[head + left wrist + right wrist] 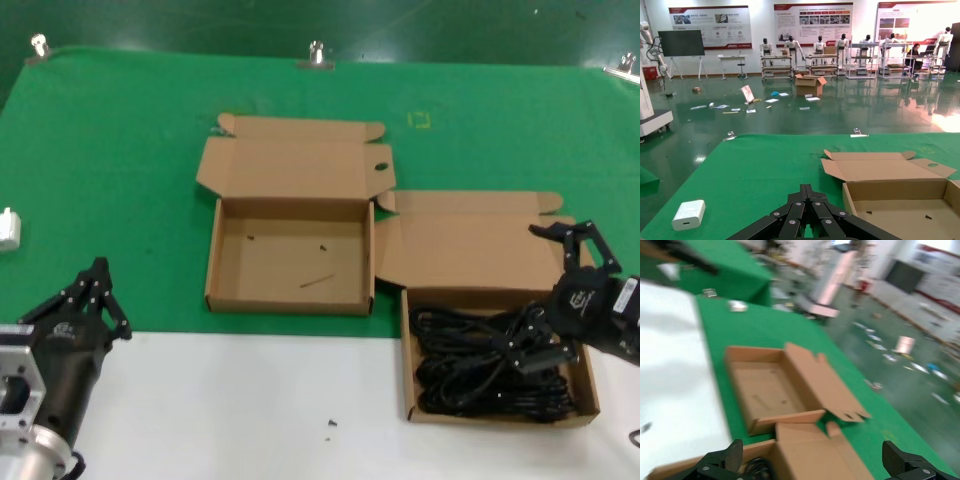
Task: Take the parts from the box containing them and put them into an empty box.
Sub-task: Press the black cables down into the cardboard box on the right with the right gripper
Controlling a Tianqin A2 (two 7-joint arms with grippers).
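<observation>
The parts, black cables (pixel 470 370), lie bundled in the box containing them (pixel 406 352) at the right, its lid (pixel 470 250) folded back. My right gripper (pixel 525 288) is open over that box's far end, one finger above the cables and the other above the lid. In the right wrist view the open right gripper (pixel 815 462) spans the lid (pixel 810 450), and a bit of cable (pixel 757 467) shows by one finger. The empty box (pixel 288 300) sits in the middle, dark specks on its floor; it also shows in both wrist views (pixel 900 192) (pixel 785 421). My left gripper (pixel 100 265) is shut at the near left.
A white adapter (pixel 8 230) (pixel 688 214) lies on the green mat at the far left. Metal clips (pixel 317 55) hold the mat's far edge. The near strip of the table (pixel 250 400) is white, with a small dark speck (pixel 329 425).
</observation>
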